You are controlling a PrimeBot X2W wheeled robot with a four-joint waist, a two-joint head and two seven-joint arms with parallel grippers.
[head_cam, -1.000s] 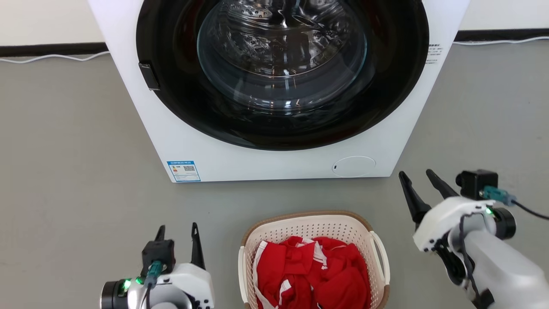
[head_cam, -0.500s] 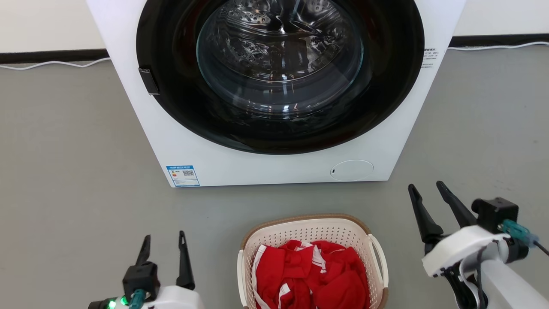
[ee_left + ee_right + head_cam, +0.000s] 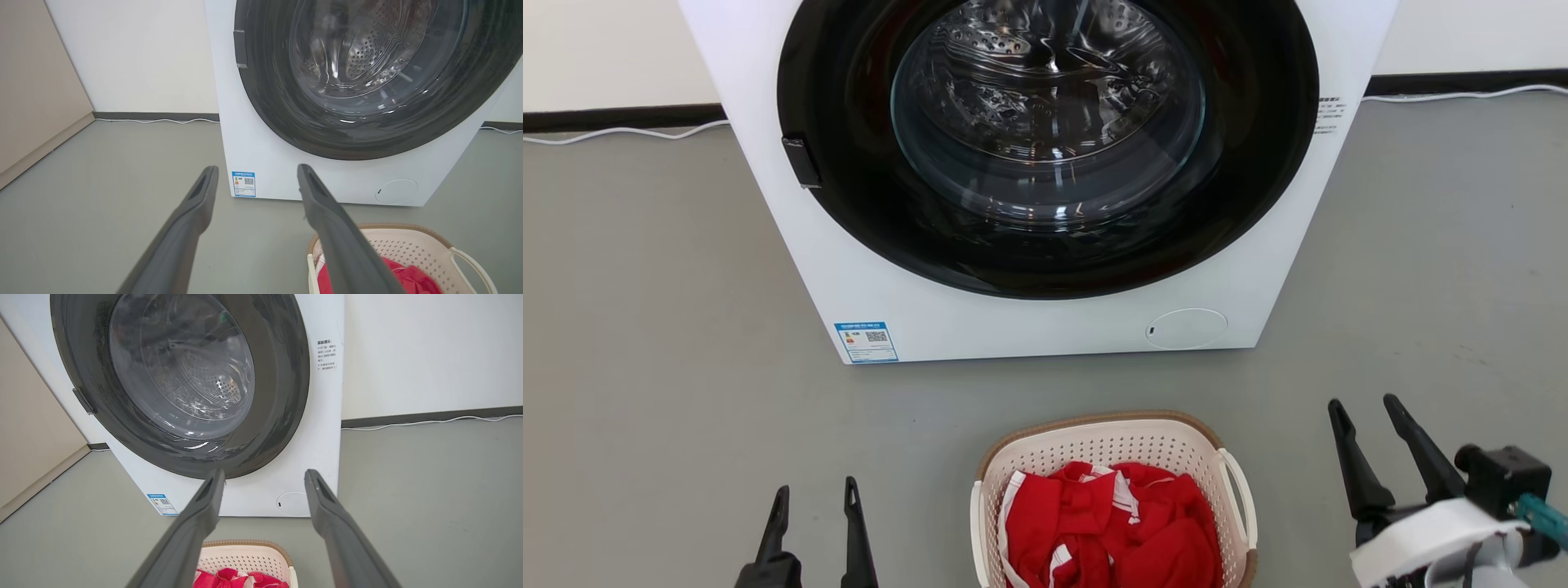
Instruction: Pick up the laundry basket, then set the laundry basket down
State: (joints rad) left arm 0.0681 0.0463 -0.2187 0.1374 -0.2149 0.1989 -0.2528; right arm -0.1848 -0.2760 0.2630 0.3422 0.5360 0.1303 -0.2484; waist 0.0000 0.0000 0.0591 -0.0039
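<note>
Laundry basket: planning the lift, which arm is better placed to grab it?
Left, marginally: the left end effector, open, sits level beside the basket; the right end effector, also open, sits clear of its right rim. Neither touches it.

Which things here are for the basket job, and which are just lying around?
For the job: basket; left gripper and right gripper, both open, one on each side of it.

Just there: washer; red clothes in the basket; white cable by the wall.
</note>
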